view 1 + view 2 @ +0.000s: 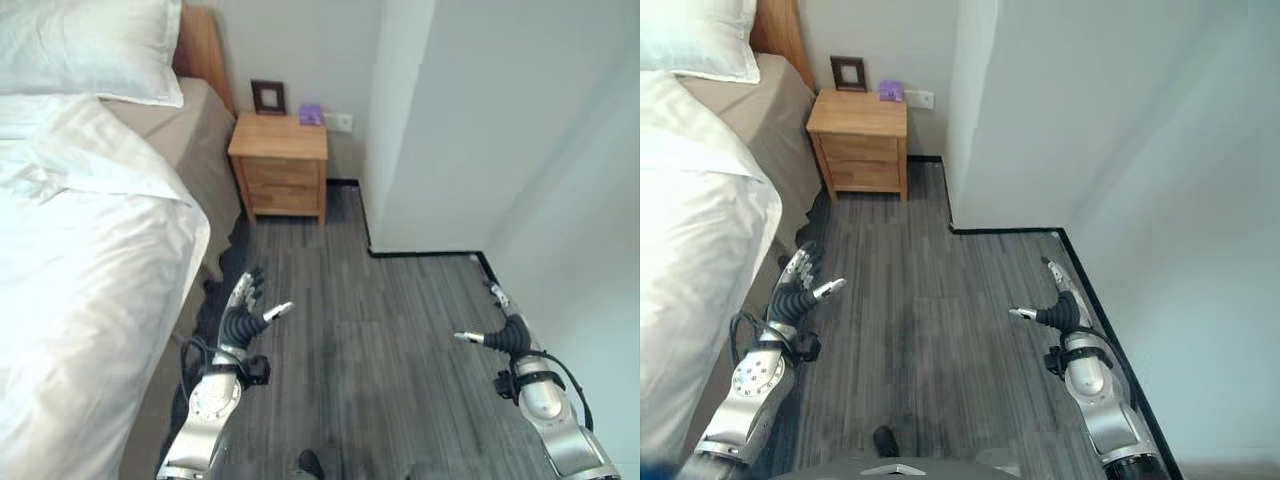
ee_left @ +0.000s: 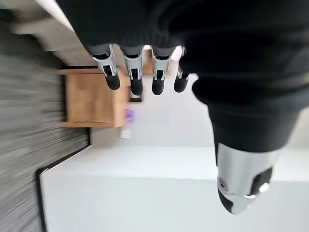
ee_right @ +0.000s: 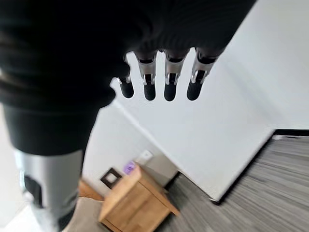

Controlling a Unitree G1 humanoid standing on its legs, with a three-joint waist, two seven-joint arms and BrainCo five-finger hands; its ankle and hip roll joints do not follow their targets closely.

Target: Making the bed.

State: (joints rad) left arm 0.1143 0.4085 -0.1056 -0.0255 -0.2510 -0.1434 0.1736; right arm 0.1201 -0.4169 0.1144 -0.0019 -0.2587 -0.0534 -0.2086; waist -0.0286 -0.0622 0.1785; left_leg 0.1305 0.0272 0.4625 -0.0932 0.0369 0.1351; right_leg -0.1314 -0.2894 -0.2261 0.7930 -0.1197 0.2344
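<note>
The bed [image 1: 150,125] fills the left side, its brown sheet bare near the head. A white duvet [image 1: 80,260] lies over it, rumpled and hanging down the near side, and a white pillow [image 1: 90,45] rests at the headboard. My left hand [image 1: 243,313] hovers open over the floor just beside the bed's edge, fingers straight, holding nothing. My right hand [image 1: 500,335] floats open at the far right, close to the white wall, also empty. Straight fingers [image 2: 134,72] show in the left wrist view, and fingers [image 3: 170,77] the same in the right wrist view.
A wooden nightstand [image 1: 280,165] stands by the bed's head, carrying a dark picture frame [image 1: 268,96] and a small purple object [image 1: 310,114]. A white wall corner [image 1: 400,130] juts out at the right. Grey plank floor [image 1: 370,330] lies between bed and wall.
</note>
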